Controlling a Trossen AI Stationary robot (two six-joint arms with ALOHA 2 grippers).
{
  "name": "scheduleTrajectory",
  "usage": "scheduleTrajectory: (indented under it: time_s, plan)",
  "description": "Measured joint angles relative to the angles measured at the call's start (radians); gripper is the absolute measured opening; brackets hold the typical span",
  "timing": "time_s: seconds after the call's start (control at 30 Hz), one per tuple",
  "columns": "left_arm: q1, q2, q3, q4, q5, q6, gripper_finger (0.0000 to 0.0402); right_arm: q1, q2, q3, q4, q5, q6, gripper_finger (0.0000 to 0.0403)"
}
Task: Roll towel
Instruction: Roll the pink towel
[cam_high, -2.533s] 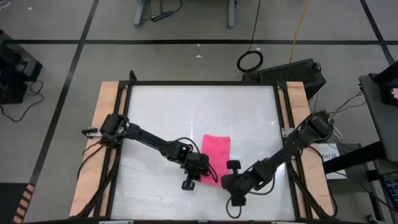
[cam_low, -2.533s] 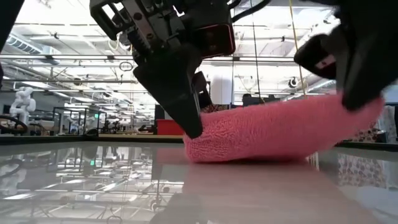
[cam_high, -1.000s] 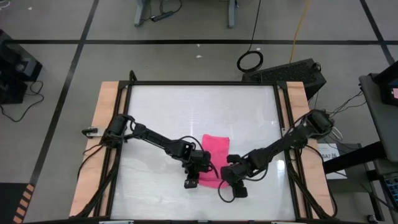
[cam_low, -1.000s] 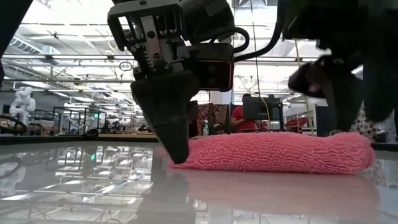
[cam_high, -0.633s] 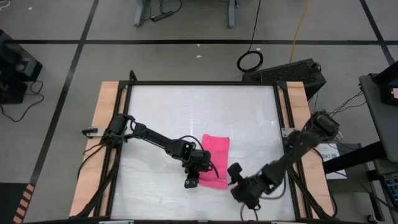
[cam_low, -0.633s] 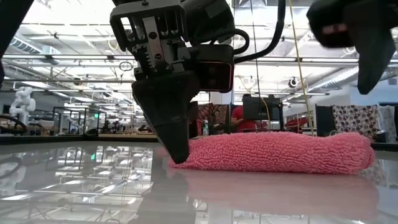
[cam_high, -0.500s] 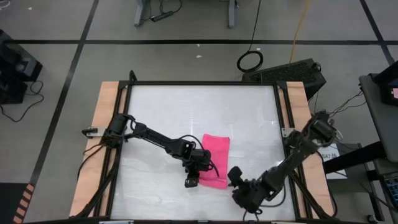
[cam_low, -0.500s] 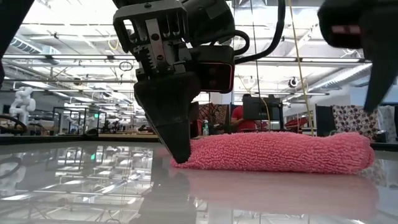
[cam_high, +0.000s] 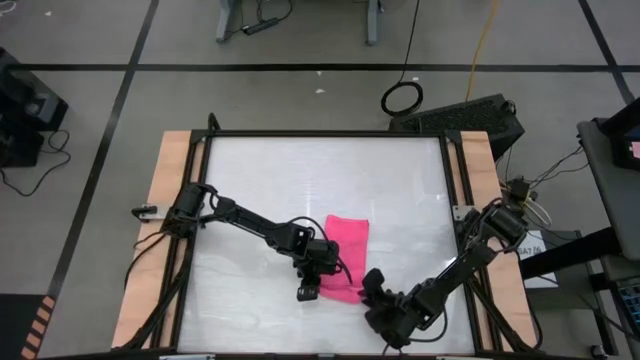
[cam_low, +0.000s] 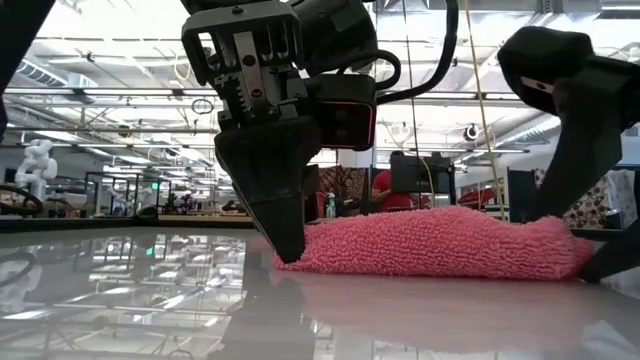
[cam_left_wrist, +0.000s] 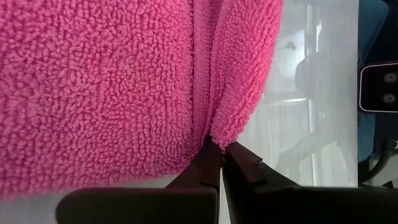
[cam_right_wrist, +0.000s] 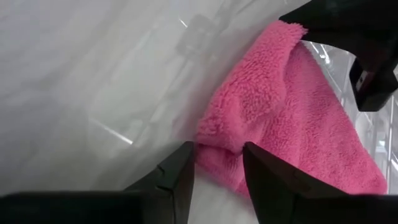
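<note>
The pink towel (cam_high: 347, 250) lies folded on the white table, a little near of its middle; the low view shows it as a flat thick pad (cam_low: 430, 245). My left gripper (cam_high: 325, 283) is shut at its near left corner, tips down on the table (cam_low: 287, 250). My right gripper (cam_high: 368, 283) is open at the near right corner. Its two fingers stand on either side of that corner (cam_right_wrist: 217, 149), one high and one low in the low view (cam_low: 585, 240). My left gripper pinches the towel's near left corner (cam_left_wrist: 214, 138) between its two fingertips, at the folded edge where two layers meet. The fingers slant down from the table's left. The towel stays flat on the table. My right gripper's fingers flank the near right corner; whether they touch, I cannot tell.
The white tabletop (cam_high: 320, 170) is framed by a black rail with wooden strips on the left (cam_high: 170, 200) and right (cam_high: 485, 180). Free surface lies far of the towel and to both sides. A black case (cam_high: 470, 115) sits on the floor beyond the far right corner.
My right gripper has risen off the towel's right end, swung toward the near right, rolled about its own line, then come back down with its fingers astride the near right corner. The towel's right end now sits a little lower and further left. My left gripper has kept its hold.
</note>
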Motion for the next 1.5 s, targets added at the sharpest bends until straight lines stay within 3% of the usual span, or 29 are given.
scheduleTrajectory:
  time_s: [0.4, 0.7, 0.8, 0.97, 1.17, 1.3, 1.5]
  plan:
    - [0.0, 0.0, 0.0, 0.002, 0.002, 0.001, 0.0007, 0.04, 0.001, -0.001, 0.004, 0.097, 0.008, 0.0127]
    - [0.001, 0.001, 0.0, 0.003, 0.006, 0.001, 0.0007, 0.002, 0.041, 0.002, 0.01, 0.022, 0.076, 0.0122]
    - [0.001, 0.001, 0.0, 0.003, 0.006, 0.002, 0.0007, -0.003, 0.037, 0.001, 0.006, 0.02, 0.133, 0.0095]
    - [0.001, 0.001, 0.0, 0.004, 0.008, 0.011, 0.0008, -0.009, 0.012, -0.003, -0.007, -0.009, 0.194, 0.0013]
    - [-0.012, 0.004, 0.019, -0.001, 0.001, 0.086, 0.0047, -0.056, -0.003, -0.001, 0.003, -0.137, 0.316, 0.0007]
    - [-0.042, -0.004, 0.038, -0.011, -0.062, 0.13, 0.0096, -0.092, -0.007, 0.001, 0.002, -0.239, 0.355, 0.0004]
    - [-0.089, -0.038, 0.1, -0.201, -0.29, 0.237, 0.0142, -0.128, -0.047, -0.001, -0.01, -0.34, 0.418, 0.0002]
